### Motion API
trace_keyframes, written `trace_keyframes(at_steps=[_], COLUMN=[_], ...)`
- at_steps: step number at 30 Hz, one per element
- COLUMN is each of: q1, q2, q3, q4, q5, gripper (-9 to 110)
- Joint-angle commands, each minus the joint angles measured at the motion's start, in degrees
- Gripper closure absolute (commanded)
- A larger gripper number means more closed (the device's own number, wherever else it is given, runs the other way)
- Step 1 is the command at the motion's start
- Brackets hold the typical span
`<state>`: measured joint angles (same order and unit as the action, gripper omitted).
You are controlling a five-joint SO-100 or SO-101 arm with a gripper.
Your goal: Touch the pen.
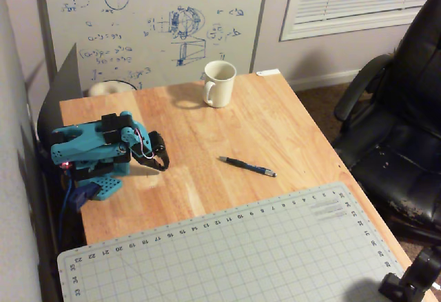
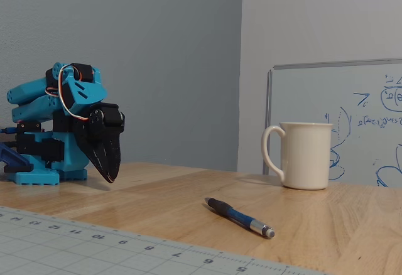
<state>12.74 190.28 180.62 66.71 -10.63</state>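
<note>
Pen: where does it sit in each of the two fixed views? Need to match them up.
High fixed view: the pen lies on bare wood at table centre, right of the folded arm, above the cutting mat.
Low fixed view: the pen lies in the foreground, lower centre, silvery tip pointing right.
Shared landmark: the white mug, behind the pen in both fixed views.

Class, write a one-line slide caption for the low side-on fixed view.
Folded blue arm with its gripper near its base, well apart from the pen lying on the wooden table beside a cream mug.
</note>
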Motion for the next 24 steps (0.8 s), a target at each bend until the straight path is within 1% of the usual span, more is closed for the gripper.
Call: trace_keyframes(at_steps=[1, 14, 24], q1=[-0.4, -0.4, -0.4], q2=[1.8, 1.8, 0.9], q3=[-0.8, -2.3, -12.1], q4=[0.0, -0.8, -0.8], q5=[0.2, 0.2, -0.4], gripper=[101, 101, 101])
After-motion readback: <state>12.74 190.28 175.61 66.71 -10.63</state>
